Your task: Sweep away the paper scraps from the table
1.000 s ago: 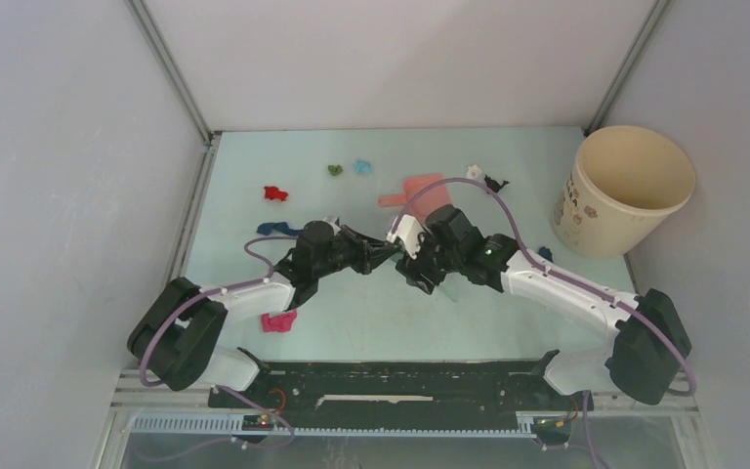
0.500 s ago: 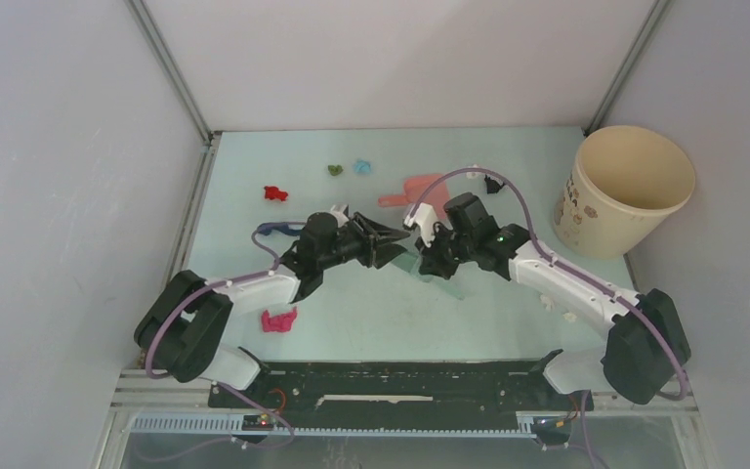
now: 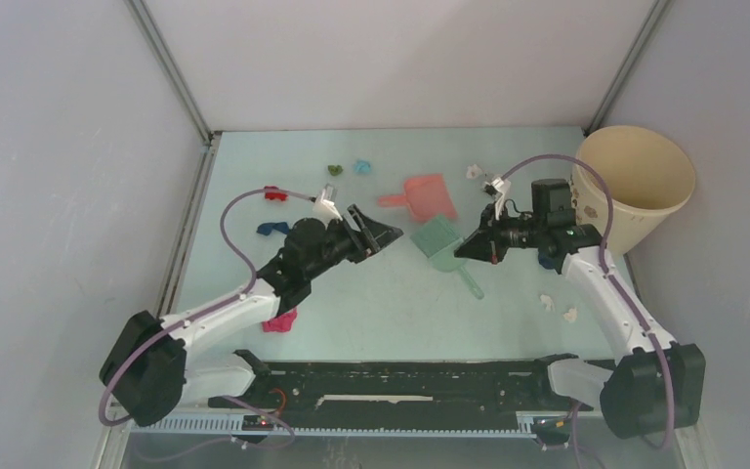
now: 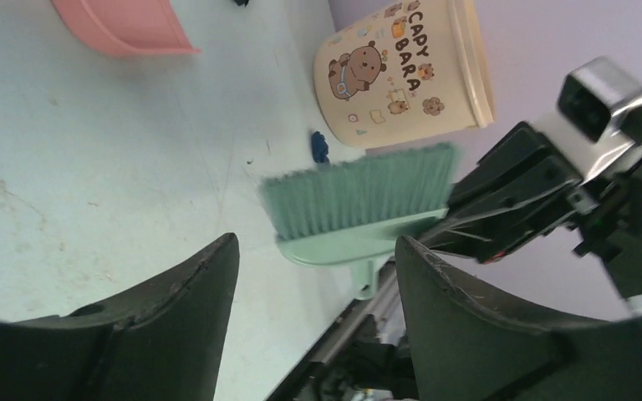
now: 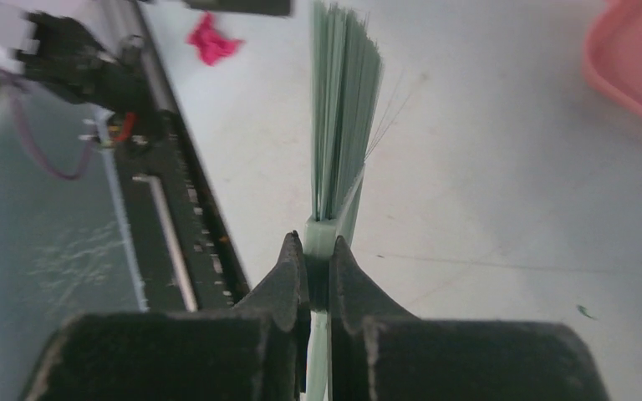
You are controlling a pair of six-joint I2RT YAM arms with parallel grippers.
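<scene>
At table (image 3: 371,303) centre, pinches brush (image 3: 437,239) tight in right gripper (image 3: 464,249) for sweeping, spreads left gripper (image 3: 383,234) wide and empty beside it, finds paper scraps (image 3: 273,192) scattered around, dustpan (image 3: 428,193) just far.

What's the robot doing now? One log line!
left end effector: open, empty | right end effector: shut on brush | scraps: on table

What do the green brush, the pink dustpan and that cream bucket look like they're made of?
The brush: moulded plastic back, smooth and matte, with fine synthetic-looking bristles in straight separate strands. The dustpan: likely plastic, uniform salmon colour, thin raised rim. The bucket: probably plastic, a smooth cream wall with printed cartoons; coated paper can't be ruled out.
</scene>
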